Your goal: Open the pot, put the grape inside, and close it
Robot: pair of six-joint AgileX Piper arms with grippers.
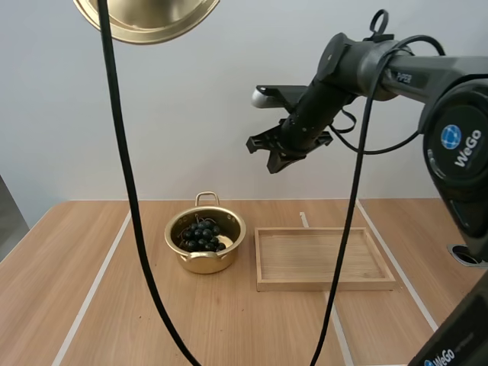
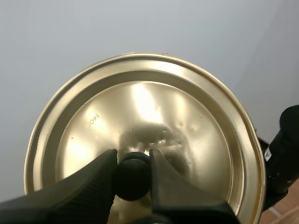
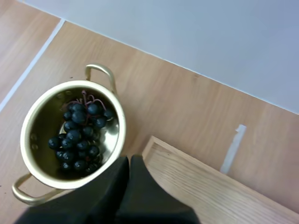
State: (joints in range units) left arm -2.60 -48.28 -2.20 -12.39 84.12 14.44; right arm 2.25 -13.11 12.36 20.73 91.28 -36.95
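The right arm [image 1: 427,76] carries a blue "WeGo" badge [image 1: 457,141]. A small stamp [image 2: 91,120] on the lid [image 2: 145,135] is illegible. The left gripper [image 2: 133,156] is clamped on the lid's black knob [image 2: 132,175] and holds the lid high. The right gripper [image 3: 128,161] is closed and empty above the pot [image 1: 205,240]. The pot holds the grapes [image 1: 201,235] and stands near the far edge of the wooden tabletop [image 1: 229,320], just beside the wooden tray [image 1: 324,258]. White tape lines [image 1: 99,282] cross the tabletop; the wall [image 1: 191,114] is plain and pale.

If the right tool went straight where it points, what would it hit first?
Likely the pot, at its rim nearest the tray; the right tool might instead land on the table between them. Depth is unclear.
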